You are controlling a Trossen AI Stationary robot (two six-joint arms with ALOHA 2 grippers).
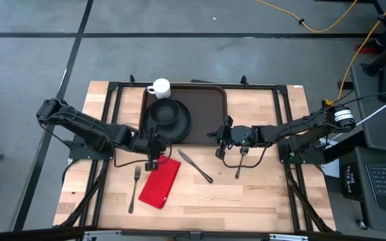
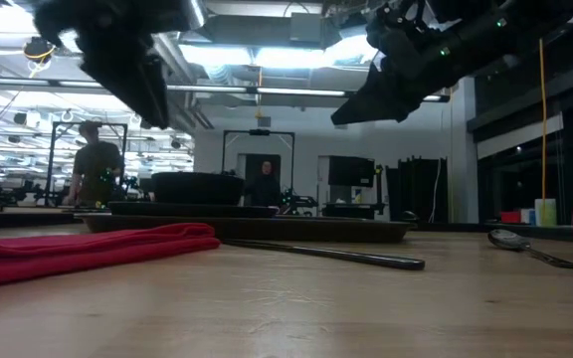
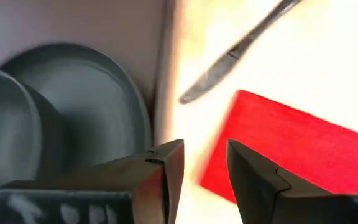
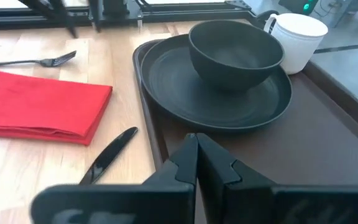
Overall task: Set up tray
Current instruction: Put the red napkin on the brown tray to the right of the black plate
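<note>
The dark brown tray [image 1: 206, 107] lies at the far middle of the table. On it a black bowl [image 4: 235, 53] stands in a round black plate [image 4: 166, 74], with a white mug [image 1: 159, 88] at the tray's far left corner. My left gripper [image 3: 205, 155] hovers open above the table between the tray's near left edge and the red napkin [image 1: 160, 182], with nothing between its fingers. My right gripper [image 4: 196, 140] is shut and hangs in the air over the tray's near right edge [image 4: 157, 140]. In the low view both grippers stand well above the table.
A fork [image 1: 135, 187] lies left of the napkin, a knife [image 1: 195, 166] right of it, and a spoon [image 1: 240, 164] farther right under the right arm. Bare wood stretches along the near edge. People stand in the room beyond the table.
</note>
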